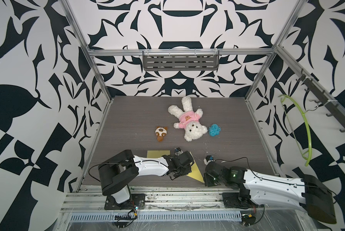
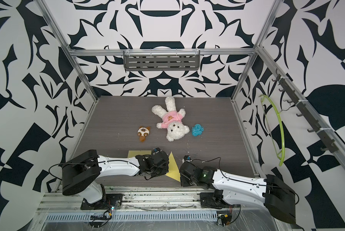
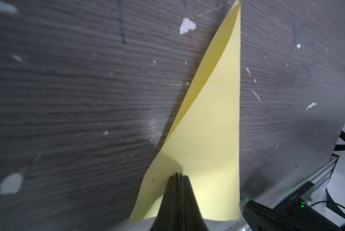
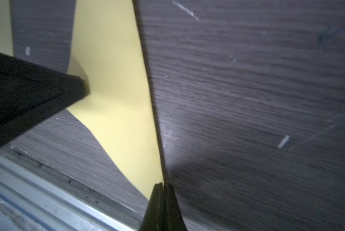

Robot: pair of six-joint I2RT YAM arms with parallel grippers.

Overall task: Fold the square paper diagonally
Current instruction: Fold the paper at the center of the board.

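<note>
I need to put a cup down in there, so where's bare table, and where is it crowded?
Bare: the table left of the small brown plush, to the left rail; also right of the blue yarn to the right rail. Crowded: the middle around the white teddy, and the near edge, where the left arm and right arm meet at the yellow paper.

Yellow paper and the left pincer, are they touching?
Touching. The left wrist view shows the left pincer shut, its tips pressing down on top of the yellow paper.
</note>
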